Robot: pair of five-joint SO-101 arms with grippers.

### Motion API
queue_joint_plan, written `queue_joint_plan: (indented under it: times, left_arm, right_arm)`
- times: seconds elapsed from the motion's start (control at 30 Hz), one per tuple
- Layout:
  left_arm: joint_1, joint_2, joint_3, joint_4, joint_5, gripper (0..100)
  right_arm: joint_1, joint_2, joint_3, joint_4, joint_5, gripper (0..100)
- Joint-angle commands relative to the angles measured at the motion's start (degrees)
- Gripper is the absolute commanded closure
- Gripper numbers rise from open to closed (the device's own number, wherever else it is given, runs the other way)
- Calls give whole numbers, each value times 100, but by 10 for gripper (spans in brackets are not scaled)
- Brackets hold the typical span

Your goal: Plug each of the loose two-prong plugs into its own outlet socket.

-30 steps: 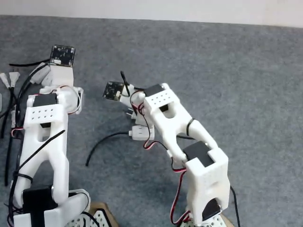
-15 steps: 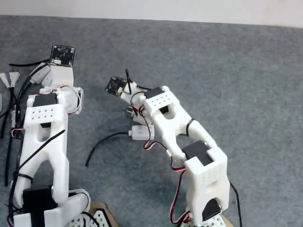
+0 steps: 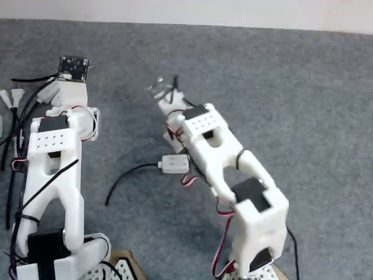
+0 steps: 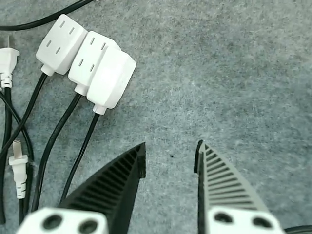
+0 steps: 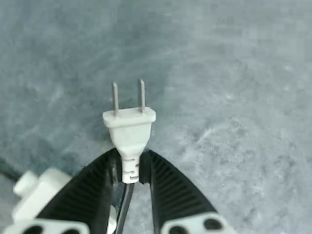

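Note:
My right gripper (image 5: 130, 157) is shut on the neck of a white two-prong plug (image 5: 129, 119), which hangs above the grey carpet with its prongs pointing away from the fingers. In the high view this gripper (image 3: 165, 96) sits past a single white outlet socket (image 3: 175, 163) with a black cord. My left gripper (image 4: 170, 148) is open over bare carpet, a short way from three white outlet sockets (image 4: 92, 58) lying side by side. Two loose white plugs (image 4: 18, 165) lie beside their cords.
Black cords (image 3: 17, 128) run along the left arm at the table's left edge, with two loose plugs (image 3: 11, 96) there. The single socket's cord (image 3: 125, 175) curls toward the near side. Open grey carpet (image 3: 291, 105) spreads to the right.
My right gripper has turned and closed on the plug. The left arm has barely moved.

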Motion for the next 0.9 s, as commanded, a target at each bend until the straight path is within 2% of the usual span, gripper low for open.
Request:
queue_joint_plan:
  times: [0.0, 0.13, 0.33, 0.57, 0.87]
  left_arm:
    - [163, -136, -356, 299, 70, 810]
    - [312, -92, -778, 703, 299, 806]
    - [1059, 1042, -1710, 1503, 589, 768]
    - [1490, 2273, -3187, 2444, 598, 768]
    - [1956, 2545, -4409, 3138, 598, 768]
  right_arm:
    - [-163, -1138, 1288, -1314, -369, 991]
    - [-418, -2220, 2695, -2088, -422, 991]
    - [-505, -3327, 3327, -2132, -448, 991]
    - [-532, -3582, 3424, -2132, -440, 991]
    - [-532, -3477, 3424, -2132, -352, 991]
